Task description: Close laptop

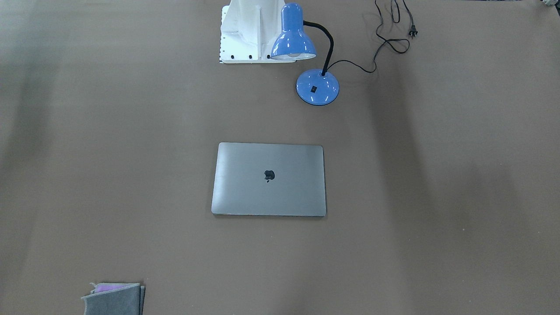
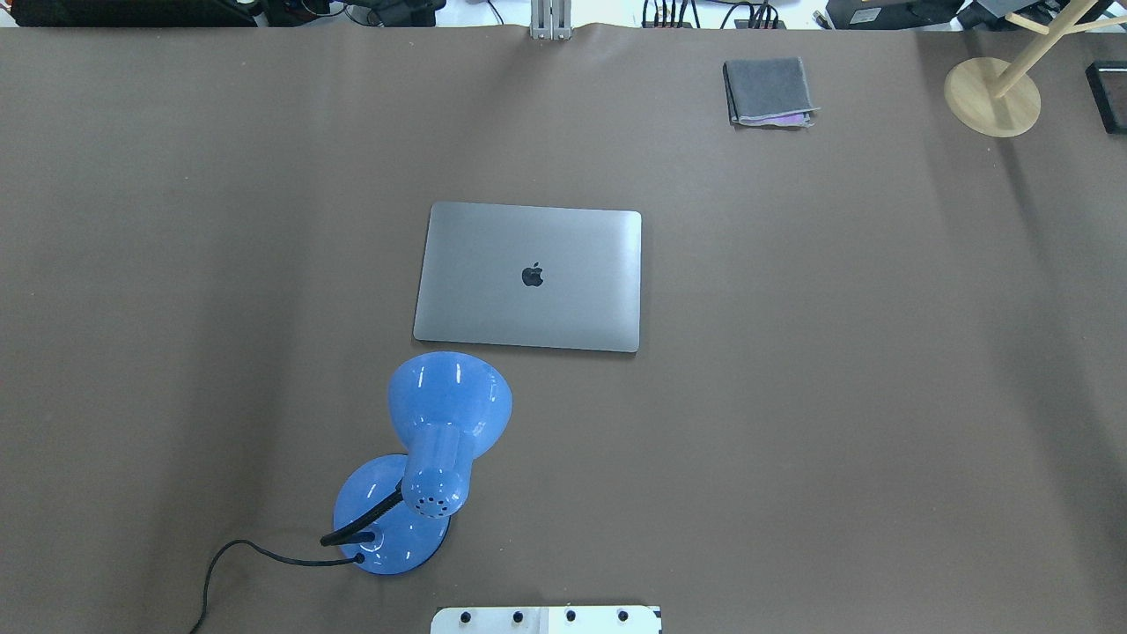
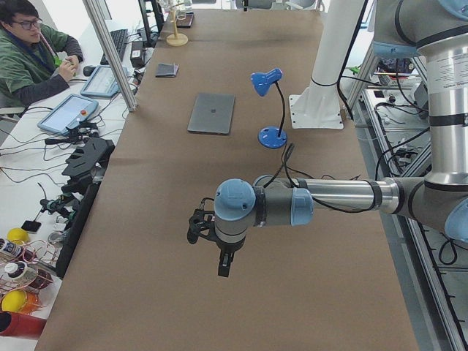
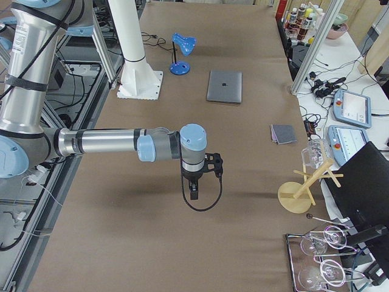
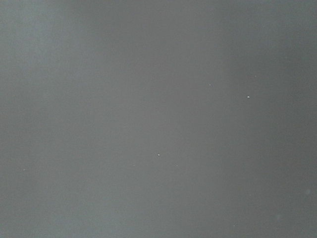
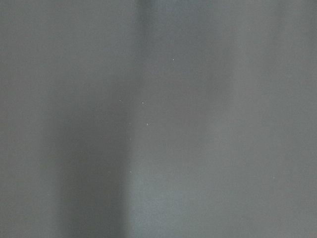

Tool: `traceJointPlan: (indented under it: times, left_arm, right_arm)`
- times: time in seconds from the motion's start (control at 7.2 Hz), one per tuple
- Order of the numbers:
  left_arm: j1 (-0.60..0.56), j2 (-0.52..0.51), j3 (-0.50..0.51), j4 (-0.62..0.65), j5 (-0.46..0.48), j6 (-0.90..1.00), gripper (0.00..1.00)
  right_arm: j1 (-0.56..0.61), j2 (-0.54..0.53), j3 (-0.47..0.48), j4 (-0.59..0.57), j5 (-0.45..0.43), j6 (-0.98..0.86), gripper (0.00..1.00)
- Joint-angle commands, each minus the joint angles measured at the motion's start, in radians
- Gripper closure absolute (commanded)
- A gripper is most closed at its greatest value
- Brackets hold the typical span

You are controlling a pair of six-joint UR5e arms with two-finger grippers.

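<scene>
The laptop (image 2: 528,276) lies flat with its lid down at the middle of the table (image 2: 880,396), so closing seems done, which may explain why the left gripper (image 3: 224,268) and the right gripper (image 4: 193,193) hang well away; the state of their jaws I cannot tell

The left arm (image 3: 336,196) stretches out level, its wrist bent so that the left claw (image 3: 223,265) points straight down. The right arm (image 4: 103,143) is posed the same way, with the right claw (image 4: 193,190) pointing down. Whether either claw is open cannot be told.
</scene>
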Motion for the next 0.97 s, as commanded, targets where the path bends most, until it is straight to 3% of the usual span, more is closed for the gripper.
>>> traceJointPlan:
  times: [0.0, 0.83]
  left_arm:
    - [0.002, 0.002, -0.022, -0.002, -0.006, 0.005, 0.01]
    - [0.002, 0.020, -0.023, -0.007, -0.007, 0.005, 0.01]
  right_arm:
    - [0.002, -0.022, 0.000, 0.004, 0.046, -0.004, 0.00]
    - [0.000, -0.033, -0.001, 0.004, 0.045, -0.004, 0.00]
